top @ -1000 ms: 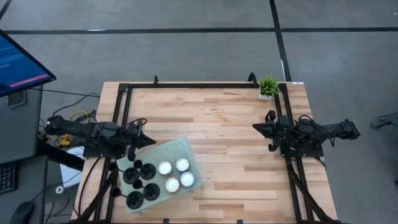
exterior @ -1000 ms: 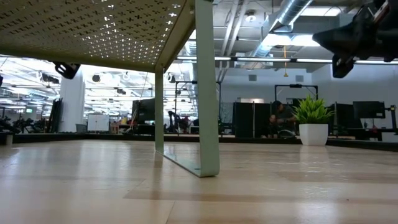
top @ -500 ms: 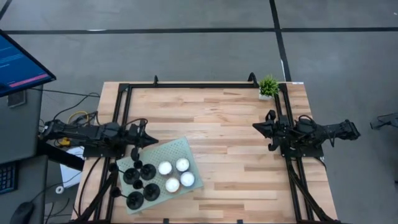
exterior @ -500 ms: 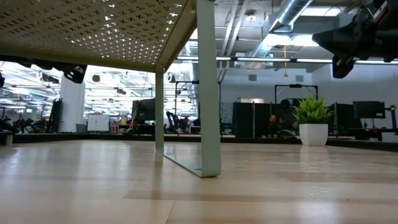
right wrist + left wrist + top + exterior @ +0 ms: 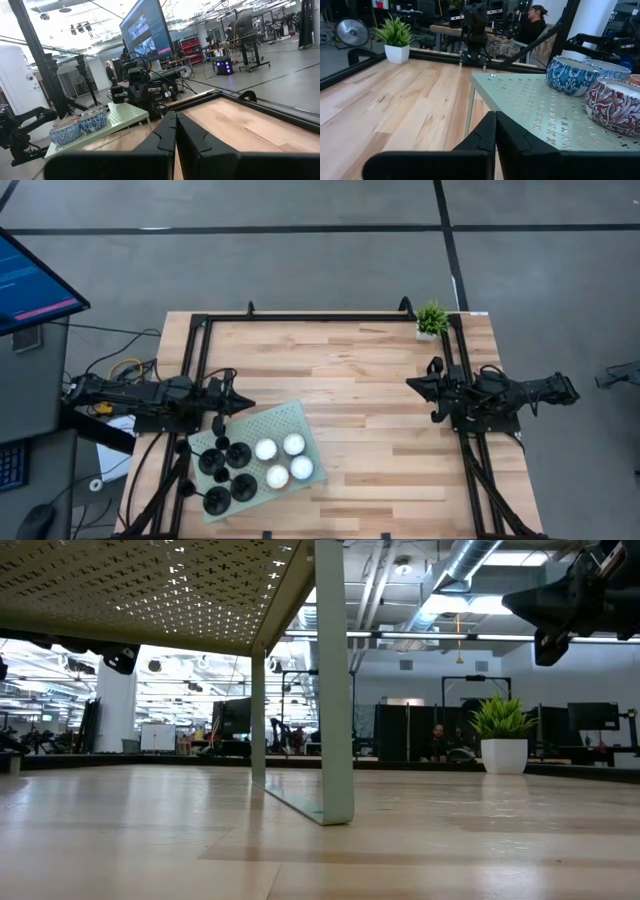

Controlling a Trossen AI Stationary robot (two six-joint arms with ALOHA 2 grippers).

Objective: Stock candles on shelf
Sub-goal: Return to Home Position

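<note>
The shelf (image 5: pixel 284 421) is a pale green perforated panel on legs, standing at the table's near left. Several candles with white tops (image 5: pixel 265 449) sit on its right half. The left wrist view shows them as patterned tins (image 5: pixel 569 75) on the shelf (image 5: pixel 540 107). My left gripper (image 5: pixel 246 406) is shut and points level toward the right, just beyond the shelf's far edge and touching nothing. My right gripper (image 5: pixel 410 383) hangs shut above the table's right side, far from the shelf. The low view shows the shelf's underside (image 5: pixel 150 585) and one leg (image 5: pixel 335 690).
Several black round pieces (image 5: pixel 224 478) take up the shelf's left half. A small potted plant (image 5: pixel 432 319) stands at the far right corner. A black frame (image 5: pixel 300 317) runs along the table's edges. Bare wood (image 5: pixel 370 430) lies between the arms.
My left gripper has sunk a little and rolled slightly, its tip swinging a bit toward the far edge. It stays shut and has been still for the last half second. The candles and the shelf have not moved.
</note>
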